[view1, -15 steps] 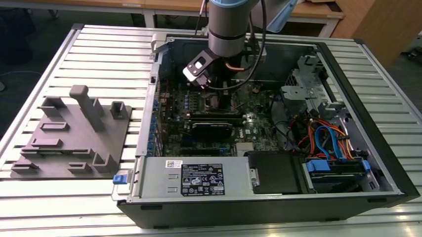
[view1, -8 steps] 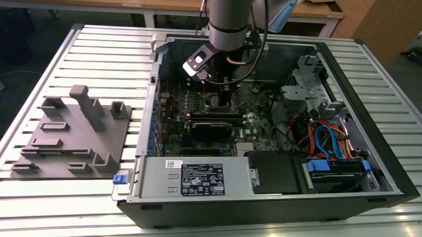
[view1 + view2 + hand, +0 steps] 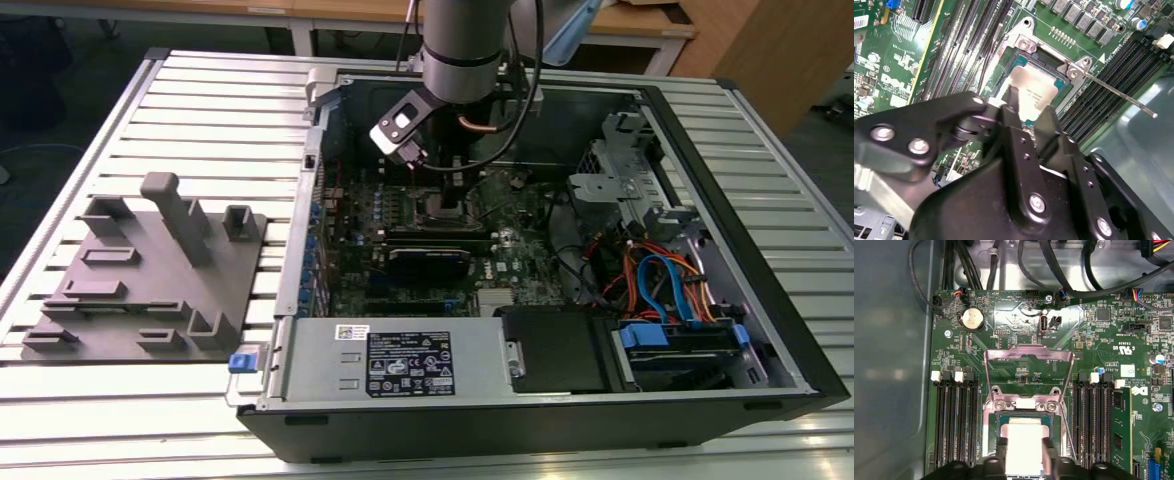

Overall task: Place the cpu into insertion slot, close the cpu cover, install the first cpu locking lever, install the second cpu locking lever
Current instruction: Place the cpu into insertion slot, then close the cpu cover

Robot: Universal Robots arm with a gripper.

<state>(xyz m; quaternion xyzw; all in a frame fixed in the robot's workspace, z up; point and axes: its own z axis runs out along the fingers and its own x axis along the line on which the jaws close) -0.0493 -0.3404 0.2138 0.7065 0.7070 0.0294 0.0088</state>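
Silvery-grey square metal cpu (image 3: 1024, 432) lies between the black gripper's (image 3: 1024, 447) fingers (image 3: 1002, 446) — narrowly parted, still closing — in the silver-rimmed square insertion slot (image 3: 1024, 61).

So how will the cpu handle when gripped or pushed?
The cpu looks like a thin rigid plate, so it is probably stiff and light. Its smooth metal top may be slippery. Flat and square, it shouldn't roll, though a sideways push at the insertion slot could skew it.
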